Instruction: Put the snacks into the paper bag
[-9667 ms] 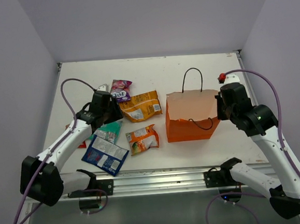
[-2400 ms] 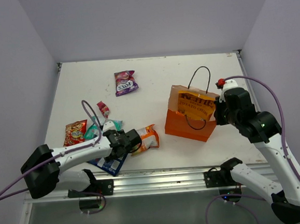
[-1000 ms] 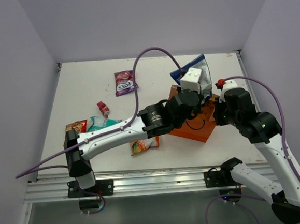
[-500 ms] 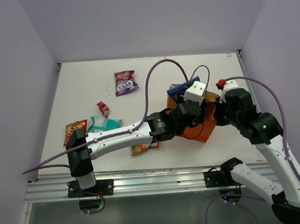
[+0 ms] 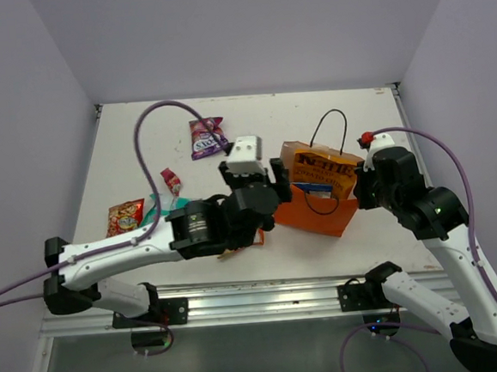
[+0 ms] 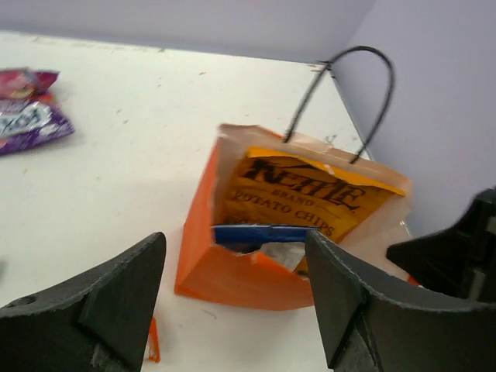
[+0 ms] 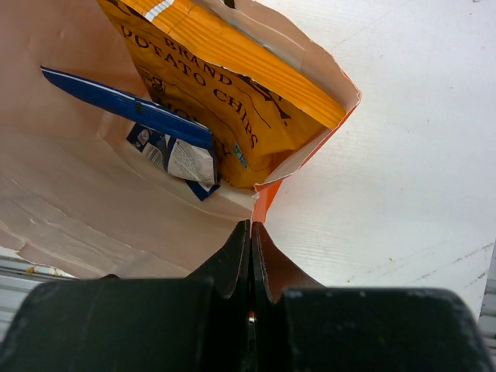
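Observation:
The orange paper bag (image 5: 315, 213) stands right of centre, its mouth open. Inside it are an orange-yellow chips packet (image 5: 323, 169) and a dark blue packet (image 5: 317, 186); both also show in the left wrist view, the chips packet (image 6: 310, 194) above the blue one (image 6: 263, 232). My left gripper (image 5: 261, 178) is open and empty, just left of the bag (image 6: 232, 283). My right gripper (image 7: 252, 225) is shut on the bag's right rim (image 7: 267, 198). A purple-pink packet (image 5: 206, 138), a small red one (image 5: 171, 182), a teal one (image 5: 152, 212) and a red-orange one (image 5: 124, 217) lie on the table.
An orange-green packet (image 5: 225, 253) is mostly hidden under my left arm. One thin black cord handle stands up from the bag, the other hangs down its front. The white table (image 5: 252, 117) is walled at the back and both sides. My right arm (image 6: 453, 256) is close to the right of the bag.
My left gripper has let go of the dark blue packet inside the bag and has drawn back left, open and empty. My right gripper has kept its hold on the rim.

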`<action>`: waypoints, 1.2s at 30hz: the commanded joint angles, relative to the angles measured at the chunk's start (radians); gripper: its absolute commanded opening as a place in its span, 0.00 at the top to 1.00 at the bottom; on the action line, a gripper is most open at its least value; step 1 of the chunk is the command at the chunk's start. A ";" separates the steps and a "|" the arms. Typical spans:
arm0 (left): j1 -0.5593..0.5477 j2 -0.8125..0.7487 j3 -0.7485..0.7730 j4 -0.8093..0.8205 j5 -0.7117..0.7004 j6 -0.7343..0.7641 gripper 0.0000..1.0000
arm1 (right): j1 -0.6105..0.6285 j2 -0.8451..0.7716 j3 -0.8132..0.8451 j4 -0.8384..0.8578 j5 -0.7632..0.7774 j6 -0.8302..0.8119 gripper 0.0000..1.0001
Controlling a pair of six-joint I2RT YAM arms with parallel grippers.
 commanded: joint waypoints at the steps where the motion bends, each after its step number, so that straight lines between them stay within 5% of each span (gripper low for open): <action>1: 0.072 -0.072 -0.126 -0.341 -0.126 -0.415 0.23 | 0.004 -0.001 0.007 0.015 -0.019 -0.018 1.00; 4: 0.203 -0.055 -0.243 -0.447 0.051 -0.540 0.18 | 0.004 -0.001 0.007 0.015 -0.025 -0.018 1.00; 13: 0.288 0.112 -0.488 -0.220 0.427 -0.539 0.13 | 0.004 -0.007 0.009 0.013 -0.031 -0.018 1.00; 19: 0.314 0.192 -0.607 -0.007 0.535 -0.461 0.14 | 0.004 -0.009 0.009 0.015 -0.033 -0.018 1.00; 21: 0.320 0.226 -0.619 0.006 0.558 -0.454 0.37 | 0.004 -0.012 0.009 0.013 -0.033 -0.019 1.00; 23: 0.320 0.225 -0.590 -0.055 0.531 -0.462 0.88 | 0.004 -0.013 0.009 0.013 -0.030 -0.019 1.00; 24: 0.318 0.214 -0.572 -0.091 0.506 -0.474 1.00 | 0.004 -0.014 0.009 0.013 -0.029 -0.019 1.00; 28: 0.309 0.122 -0.421 -0.372 0.302 -0.531 1.00 | 0.002 -0.014 0.009 0.011 -0.028 -0.018 1.00; 31: 0.272 0.044 -0.134 -0.528 0.143 -0.554 1.00 | 0.004 -0.012 0.011 0.011 -0.028 -0.019 1.00; 36: 0.139 0.062 0.209 -0.440 -0.020 -0.272 1.00 | 0.004 -0.009 0.011 0.011 -0.029 -0.019 1.00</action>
